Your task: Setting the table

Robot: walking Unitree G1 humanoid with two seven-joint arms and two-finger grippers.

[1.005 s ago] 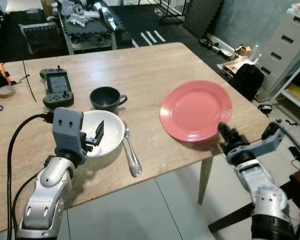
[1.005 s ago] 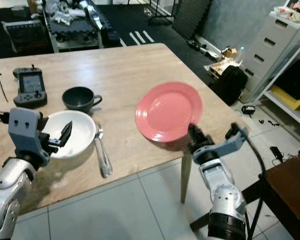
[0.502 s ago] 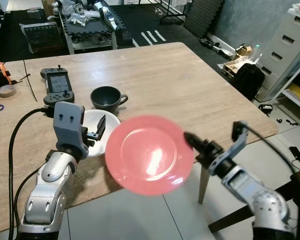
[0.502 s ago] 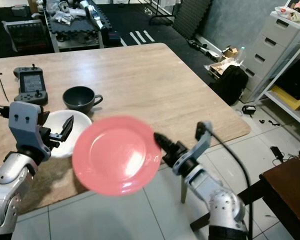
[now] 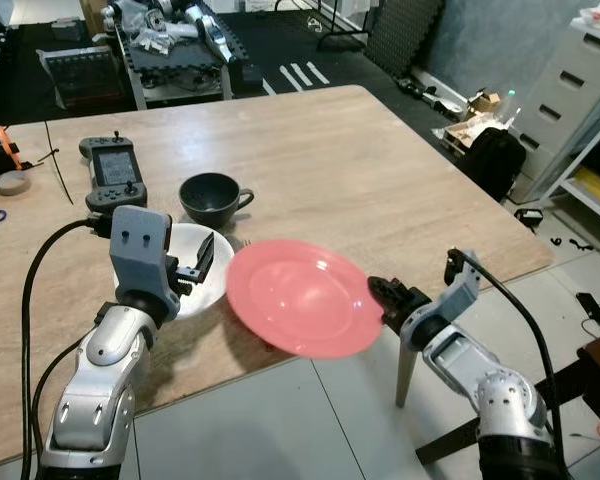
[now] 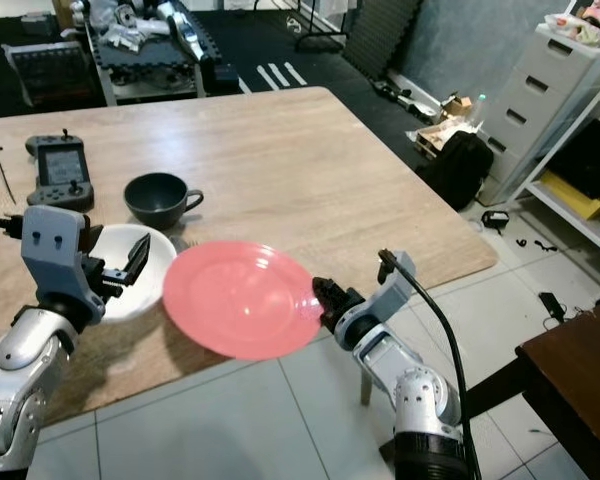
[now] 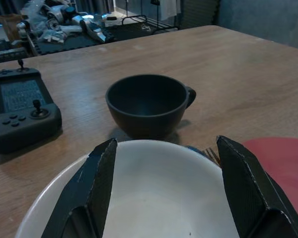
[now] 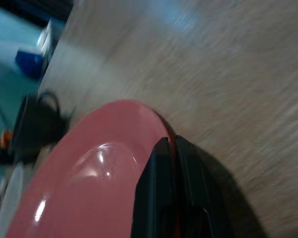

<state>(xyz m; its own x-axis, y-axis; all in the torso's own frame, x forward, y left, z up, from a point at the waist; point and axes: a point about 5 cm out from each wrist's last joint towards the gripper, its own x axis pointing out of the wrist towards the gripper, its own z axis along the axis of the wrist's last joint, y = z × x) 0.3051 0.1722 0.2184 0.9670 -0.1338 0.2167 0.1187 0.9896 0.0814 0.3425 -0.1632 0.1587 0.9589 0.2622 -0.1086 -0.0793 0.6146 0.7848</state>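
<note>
The right gripper (image 5: 384, 295) is clamped on the rim of a red plate (image 5: 302, 296), holding it over the near edge of the wooden table (image 5: 310, 150). The left gripper (image 7: 164, 188) hovers with fingers spread over a white bowl (image 5: 202, 272), near a dark cup (image 5: 211, 196).

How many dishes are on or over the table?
3. A round pink plate held by the right hand over the table's near edge, a white bowl under the left hand, and a dark cup behind the bowl.
</note>
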